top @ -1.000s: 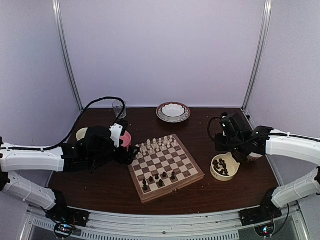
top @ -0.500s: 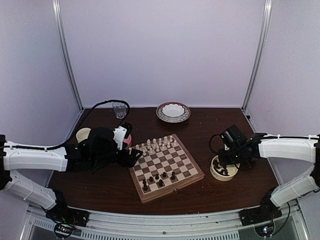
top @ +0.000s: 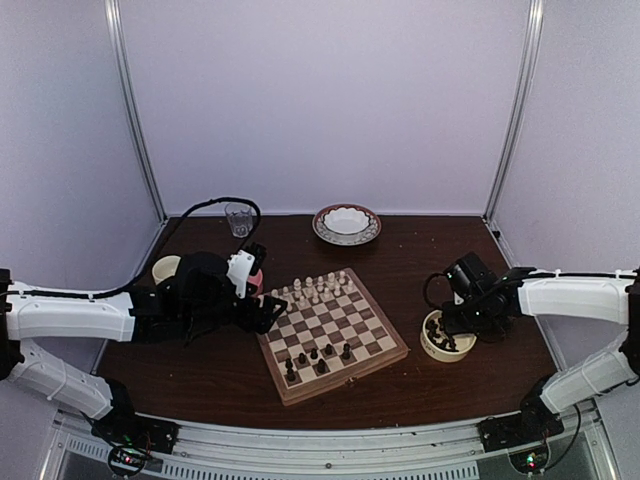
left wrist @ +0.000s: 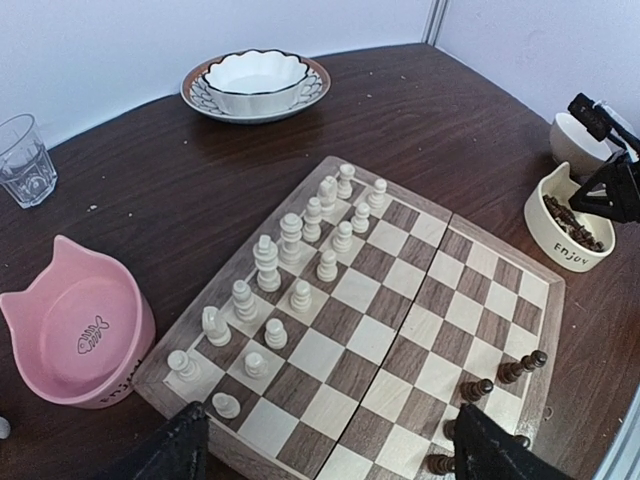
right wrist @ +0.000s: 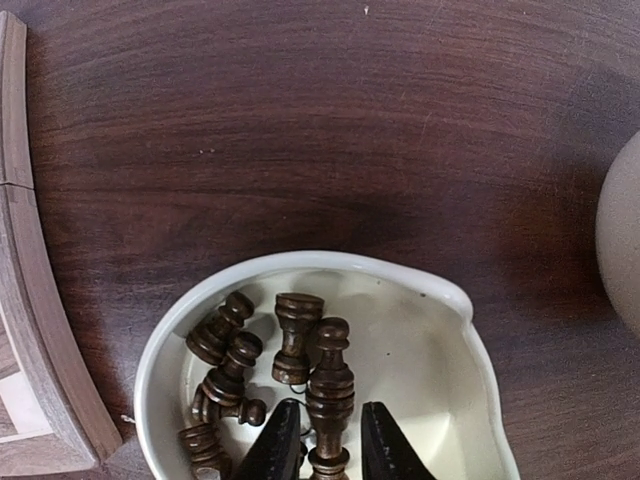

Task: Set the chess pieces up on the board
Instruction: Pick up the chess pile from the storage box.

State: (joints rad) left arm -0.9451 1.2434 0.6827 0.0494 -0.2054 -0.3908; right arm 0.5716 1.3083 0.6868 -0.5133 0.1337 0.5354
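The chessboard (top: 372, 338) lies in the middle of the table, also seen in the left wrist view (left wrist: 400, 300). Several dark chess pieces (top: 318, 357) stand on its near side (left wrist: 500, 375). More dark pieces (right wrist: 225, 355) lie in a cream bowl (top: 432, 350) right of the board. My right gripper (top: 447, 322) reaches into that bowl (right wrist: 440, 290); its gripper (right wrist: 330, 445) straddles one dark piece (right wrist: 330, 385) with a thin gap on each side. My left gripper (left wrist: 340, 460) is open wide and empty over the board's left edge (top: 264, 312).
Cream-white chessmen (top: 312, 290) fill the board's far rows. A pink cat-eared bowl (left wrist: 70, 340) sits left of the board. A glass (top: 238, 217), a patterned plate with a white bowl (top: 346, 223), a cream cup (top: 163, 268) and a white bowl (left wrist: 575, 135) stand around.
My right arm came down from above the table into the cream bowl, and is still moving. The left arm shifted slightly.
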